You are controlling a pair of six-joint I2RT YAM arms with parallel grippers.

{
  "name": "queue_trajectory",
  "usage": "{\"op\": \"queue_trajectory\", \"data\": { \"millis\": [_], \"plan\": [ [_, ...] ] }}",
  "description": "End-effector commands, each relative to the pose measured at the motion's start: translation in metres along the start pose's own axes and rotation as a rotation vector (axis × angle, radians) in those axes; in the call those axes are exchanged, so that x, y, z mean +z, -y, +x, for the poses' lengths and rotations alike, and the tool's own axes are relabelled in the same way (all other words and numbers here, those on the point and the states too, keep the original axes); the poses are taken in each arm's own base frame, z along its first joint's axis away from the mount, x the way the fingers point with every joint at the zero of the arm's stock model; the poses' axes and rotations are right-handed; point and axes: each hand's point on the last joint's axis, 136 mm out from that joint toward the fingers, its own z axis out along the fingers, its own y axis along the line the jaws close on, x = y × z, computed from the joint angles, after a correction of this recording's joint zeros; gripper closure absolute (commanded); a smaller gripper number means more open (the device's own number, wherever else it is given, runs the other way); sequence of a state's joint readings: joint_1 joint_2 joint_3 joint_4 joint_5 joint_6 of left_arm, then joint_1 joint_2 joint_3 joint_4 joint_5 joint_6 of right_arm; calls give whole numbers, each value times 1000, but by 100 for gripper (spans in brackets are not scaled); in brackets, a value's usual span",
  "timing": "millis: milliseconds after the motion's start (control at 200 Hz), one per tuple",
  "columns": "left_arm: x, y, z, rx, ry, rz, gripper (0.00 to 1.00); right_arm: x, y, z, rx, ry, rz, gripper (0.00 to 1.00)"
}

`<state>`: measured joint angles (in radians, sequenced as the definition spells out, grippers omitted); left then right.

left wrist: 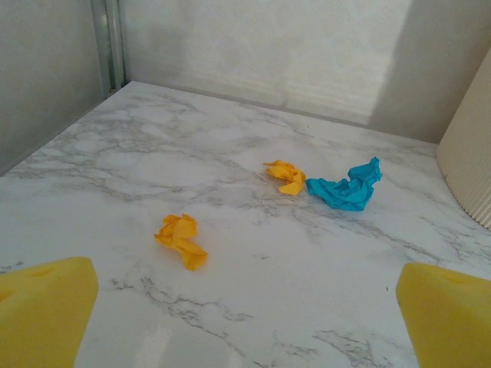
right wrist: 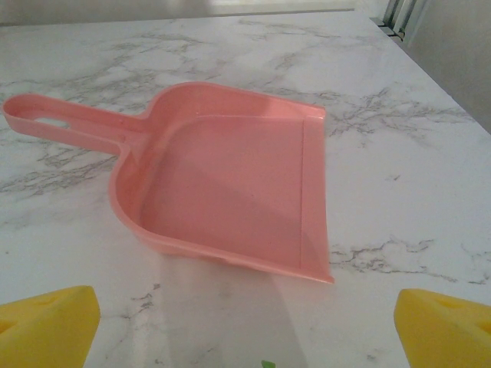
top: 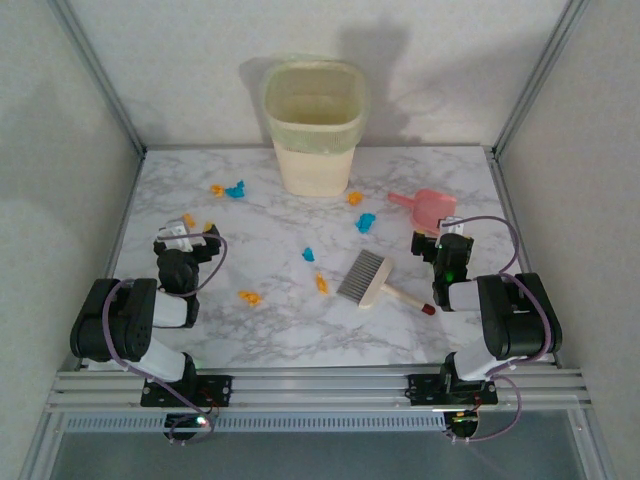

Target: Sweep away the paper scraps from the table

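Right gripper point(top: 437, 242) spread empty, lined on pink dustpan point(right wrist: 230, 184) mid-frame, likely for pickup; left gripper point(top: 188, 235) released, facing paper scraps point(left wrist: 180, 241).

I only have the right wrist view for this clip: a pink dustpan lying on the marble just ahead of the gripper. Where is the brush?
Observer: The grey-bristled hand brush with a cream handle lies on the white marble table, nearer the arms than the pink plastic dustpan. Nothing is touching it.
Operator: And the scraps?
Observer: The small crumpled paper scraps, orange and blue, are scattered over the table's middle and left.
Operator: What about the left gripper?
Observer: The left gripper is open, low over the table's left side, with an orange scrap just ahead of it.
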<state>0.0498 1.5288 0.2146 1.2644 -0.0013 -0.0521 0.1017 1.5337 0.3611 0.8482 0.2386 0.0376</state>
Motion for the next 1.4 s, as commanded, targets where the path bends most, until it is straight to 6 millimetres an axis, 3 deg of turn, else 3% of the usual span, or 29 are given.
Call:
{"op": "queue_trajectory", "data": {
  "millis": [0, 220, 355, 370, 466, 551, 686, 766, 896, 976, 1036, 1111, 1242, 1397],
  "plan": [
    [2, 1, -8, -3, 31, 10, 1, 3, 0, -8, 9, 19, 0, 1],
    [1, 0, -8, -6, 32, 10, 1, 3, 0, -8, 8, 20, 1, 1],
    [-2, 8, -13, 11, 37, 59, 1, -5, -4, -18, -19, -22, -12, 1],
    [-3, 9, -16, 13, 42, 62, 1, -5, -5, -33, -14, 3, -15, 1],
    [-10, 15, -26, 26, 54, 93, 1, -24, -8, -53, -20, 56, -27, 1],
    [-18, 31, -45, 65, 74, 134, 1, -42, 0, -74, 46, 104, -5, 1],
    [-43, 62, -91, 61, 194, 214, 1, -67, 23, -97, 229, 129, 92, 1],
    [-57, 66, -118, -102, 268, 240, 1, -81, 43, -96, 402, 122, 170, 1],
    [-62, 56, -140, -374, 295, 224, 1, -93, 36, -108, 436, 143, 89, 1],
    [-60, 50, -138, -505, 275, 204, 1, -100, 19, -115, 425, 104, -8, 1],
    [-53, 39, -129, -610, 229, 128, 0, -105, 22, -117, 512, 89, 0, 1],
    [-47, 43, -124, -660, 180, 133, 0, -115, 7, -119, 515, 70, -100, 1],
    [-39, 71, -119, -724, 92, 259, 0, -134, -23, -112, 530, -72, -267, 1],
    [-33, 110, -105, -744, -15, 285, 1, -157, -33, -65, 516, -431, -242, 1]
  ]
}}
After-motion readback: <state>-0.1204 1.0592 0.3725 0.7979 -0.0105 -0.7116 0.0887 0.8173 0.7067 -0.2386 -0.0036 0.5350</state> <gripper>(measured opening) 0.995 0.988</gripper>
